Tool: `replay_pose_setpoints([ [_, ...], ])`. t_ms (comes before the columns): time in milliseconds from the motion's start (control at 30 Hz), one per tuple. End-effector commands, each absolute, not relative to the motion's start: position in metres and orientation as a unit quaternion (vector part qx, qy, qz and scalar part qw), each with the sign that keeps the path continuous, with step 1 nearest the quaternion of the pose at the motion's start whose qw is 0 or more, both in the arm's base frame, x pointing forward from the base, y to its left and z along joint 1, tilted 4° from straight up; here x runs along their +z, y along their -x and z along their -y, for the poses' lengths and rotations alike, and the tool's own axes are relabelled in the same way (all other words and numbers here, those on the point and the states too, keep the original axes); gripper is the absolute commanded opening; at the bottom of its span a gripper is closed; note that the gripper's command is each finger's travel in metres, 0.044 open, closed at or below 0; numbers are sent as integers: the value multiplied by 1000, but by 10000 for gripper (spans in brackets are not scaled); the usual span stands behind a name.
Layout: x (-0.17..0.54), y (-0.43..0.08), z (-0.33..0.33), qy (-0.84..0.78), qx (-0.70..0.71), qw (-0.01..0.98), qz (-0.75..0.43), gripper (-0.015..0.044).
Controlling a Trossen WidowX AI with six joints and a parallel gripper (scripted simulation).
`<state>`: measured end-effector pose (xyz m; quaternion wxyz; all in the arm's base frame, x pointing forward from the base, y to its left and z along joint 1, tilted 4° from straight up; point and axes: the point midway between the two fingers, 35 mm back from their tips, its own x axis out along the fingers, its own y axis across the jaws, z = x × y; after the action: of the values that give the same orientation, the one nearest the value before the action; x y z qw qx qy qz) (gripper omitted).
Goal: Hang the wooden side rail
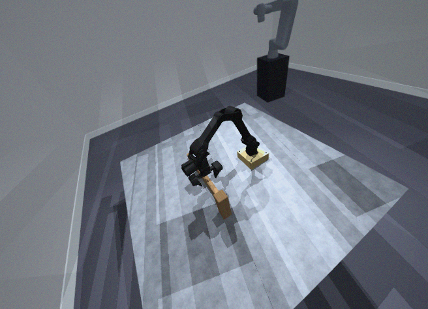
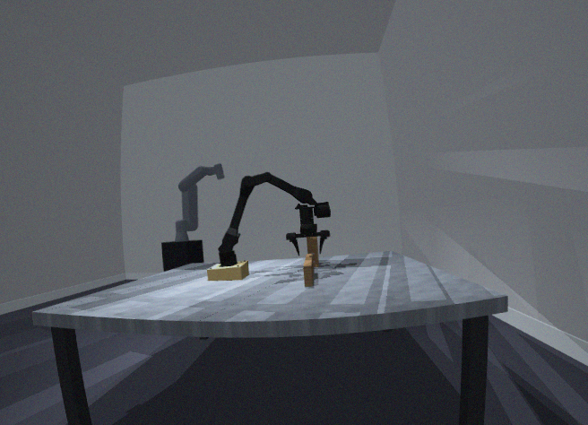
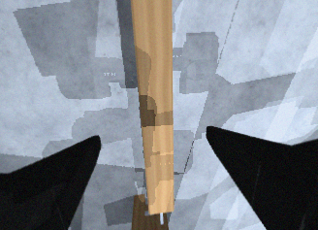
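The wooden side rail (image 1: 210, 184) (image 2: 308, 274) (image 3: 156, 49) is a long narrow plank standing on edge on the table. One end is close to the upright wooden post (image 1: 224, 206) (image 2: 312, 245) (image 3: 144, 223). A small steel hook part (image 3: 161, 217) shows at that rail end in the wrist view. The pins and the slot are hidden, and I cannot tell whether the hooks touch the post. My gripper (image 1: 207, 180) (image 2: 309, 254) (image 3: 154, 136) is open and empty, above the rail. In the wrist view its fingertips are on either side of the rail, with wide gaps.
The arm's yellow base block (image 1: 251, 161) (image 2: 228, 272) stands on the table (image 1: 293, 229) (image 2: 189, 307), off to one side of the rail. Another grey arm (image 1: 287, 24) (image 2: 190, 204) on a black pedestal (image 1: 271, 79) (image 2: 183, 255) stands beyond the table.
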<state>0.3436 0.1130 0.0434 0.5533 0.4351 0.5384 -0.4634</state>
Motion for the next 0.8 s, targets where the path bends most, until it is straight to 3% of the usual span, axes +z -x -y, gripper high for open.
replay_pose_setpoints([
  [0,34,-342,-111,-432,-467,553,-538,440],
  [767,-2,-341,-109,-432,-467,553,-538,440],
])
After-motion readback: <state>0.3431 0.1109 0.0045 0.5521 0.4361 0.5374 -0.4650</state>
